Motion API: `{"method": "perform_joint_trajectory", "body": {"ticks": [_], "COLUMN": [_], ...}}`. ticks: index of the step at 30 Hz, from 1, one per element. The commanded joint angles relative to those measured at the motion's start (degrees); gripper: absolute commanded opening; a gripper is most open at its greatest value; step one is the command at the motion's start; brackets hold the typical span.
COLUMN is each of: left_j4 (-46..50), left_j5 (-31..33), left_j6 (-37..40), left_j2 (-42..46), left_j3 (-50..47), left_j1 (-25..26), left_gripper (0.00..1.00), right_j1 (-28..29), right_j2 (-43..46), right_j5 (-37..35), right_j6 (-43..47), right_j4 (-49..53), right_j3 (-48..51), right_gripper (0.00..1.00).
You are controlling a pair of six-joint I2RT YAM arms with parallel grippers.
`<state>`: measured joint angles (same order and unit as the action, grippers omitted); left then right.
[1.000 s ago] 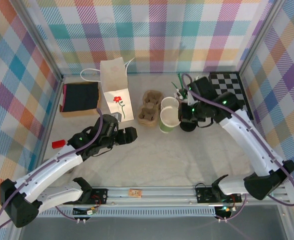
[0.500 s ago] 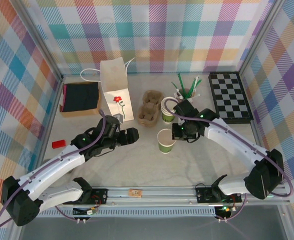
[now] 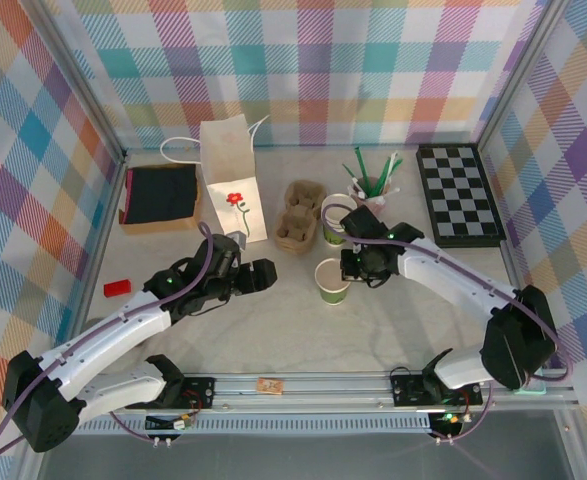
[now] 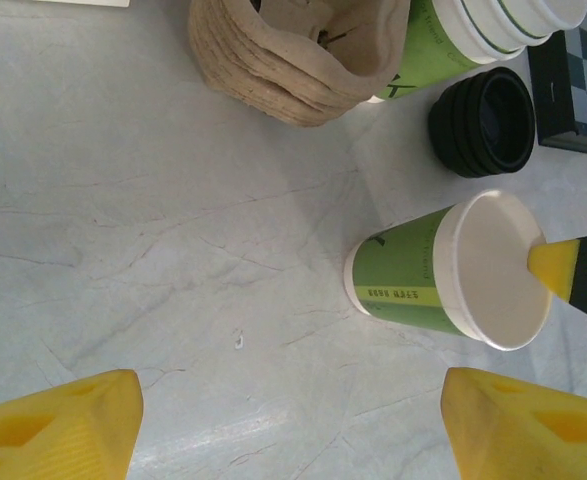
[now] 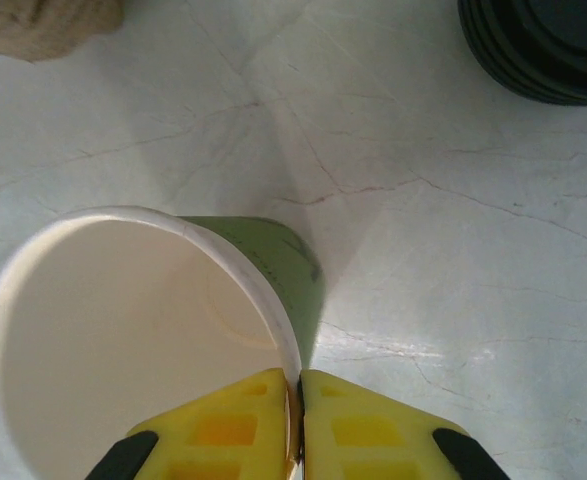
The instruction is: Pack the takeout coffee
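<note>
A single green paper cup [image 3: 331,280] with a white rim stands upright and lidless on the table, in front of the cup stack. My right gripper [image 3: 347,268] is shut on its rim; in the right wrist view the yellow fingertips [image 5: 300,385] pinch the cup wall [image 5: 273,260], one inside and one outside. The left wrist view shows the same cup [image 4: 413,275] with one right fingertip [image 4: 558,268] at its rim. A stack of black lids [image 4: 481,120] [image 5: 543,45] lies just behind it. My left gripper [image 3: 263,275] [image 4: 291,400] hangs open and empty left of the cup.
A stack of white-and-green cups [image 3: 335,222] and a pulp cup carrier [image 3: 298,215] sit behind the cup. A white paper bag [image 3: 230,180] stands at back left beside a black box [image 3: 160,195]. A straw holder [image 3: 371,178] and chessboard [image 3: 458,195] are at back right.
My right gripper lowered the single cup to the table's middle and holds it there. The left gripper barely moved.
</note>
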<state>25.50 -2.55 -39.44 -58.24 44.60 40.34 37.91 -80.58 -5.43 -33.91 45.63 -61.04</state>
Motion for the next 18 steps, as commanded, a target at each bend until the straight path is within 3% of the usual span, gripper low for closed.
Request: {"method": "perform_joint_trajectory", "body": {"ticks": [1,6,18], "left_j4": [-0.6,-0.5,0.1], "left_j5": [-0.6,-0.5,-0.6], "left_j6": [-0.4,-0.4,0.1], "left_j2": [0.5,0.6,0.6], "left_j3": [-1.2,-1.1,-0.3], "left_j1": [-0.8,-0.7,-0.8], "left_gripper": [0.78,0.78,0.78], "right_j1": [0.3,0.3,0.4], "right_j2": [-0.1,-0.1,4.3], "right_j5": [-1.2,-2.0,-1.9], "right_j6": [-0.9,-1.3,-0.6], "right_j4": [-0.8,-0.6,4.0], "right_j3": [1.3,2.0,-1.7], "right_gripper": [0.12,0.16,0.42]}}
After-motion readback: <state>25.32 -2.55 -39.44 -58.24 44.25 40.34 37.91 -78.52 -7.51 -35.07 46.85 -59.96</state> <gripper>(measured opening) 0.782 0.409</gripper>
